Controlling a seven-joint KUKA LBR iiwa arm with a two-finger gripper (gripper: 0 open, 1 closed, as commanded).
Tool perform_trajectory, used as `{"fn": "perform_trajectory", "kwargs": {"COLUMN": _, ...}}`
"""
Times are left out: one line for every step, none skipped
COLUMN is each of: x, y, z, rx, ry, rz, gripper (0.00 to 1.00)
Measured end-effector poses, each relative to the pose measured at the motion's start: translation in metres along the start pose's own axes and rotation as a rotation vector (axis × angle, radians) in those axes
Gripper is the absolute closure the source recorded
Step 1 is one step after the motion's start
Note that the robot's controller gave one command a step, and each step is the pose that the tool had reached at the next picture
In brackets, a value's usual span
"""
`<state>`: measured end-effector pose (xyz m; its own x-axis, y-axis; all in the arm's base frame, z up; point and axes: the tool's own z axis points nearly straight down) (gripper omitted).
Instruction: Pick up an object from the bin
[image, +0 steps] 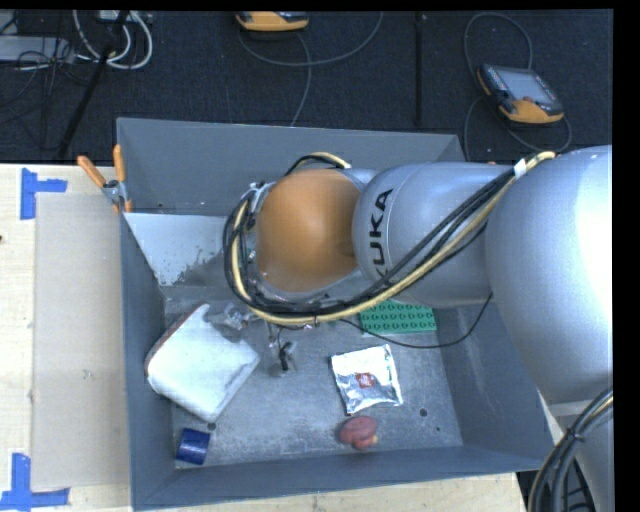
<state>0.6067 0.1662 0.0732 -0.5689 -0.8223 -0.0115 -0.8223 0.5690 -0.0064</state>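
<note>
The end effector (279, 354) hung low over the bin floor beneath the arm's orange cover (305, 232); whether it was apart or together could not be determined. Nothing was seen in its grip. A white padded cloth (200, 368) lay just beside it at 9 o'clock, in the left part of the grey bin (300, 478). A silver foil packet (367, 380) lay at 3 o'clock, a green studded block (400, 320) at 2 o'clock, a reddish lump (358, 432) at 5 o'clock, and a small blue cylinder (192, 446) at 7 o'clock.
</note>
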Motion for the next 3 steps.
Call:
{"fn": "perform_trajectory", "kwargs": {"x": -0.035, "y": 0.01, "z": -0.001, "rx": 0.0, "ry": 0.003, "rz": 0.019, "gripper": 0.0}}
{"fn": "perform_trajectory", "kwargs": {"x": -0.031, "y": 0.007, "z": 0.0, "rx": 0.001, "ry": 0.009, "rz": 0.026, "gripper": 1.0}}
{"fn": "perform_trajectory", "kwargs": {"x": -0.01, "y": 0.002, "z": -0.138, "rx": 0.0, "ry": 0.004, "rz": -0.044, "gripper": 1.0}}
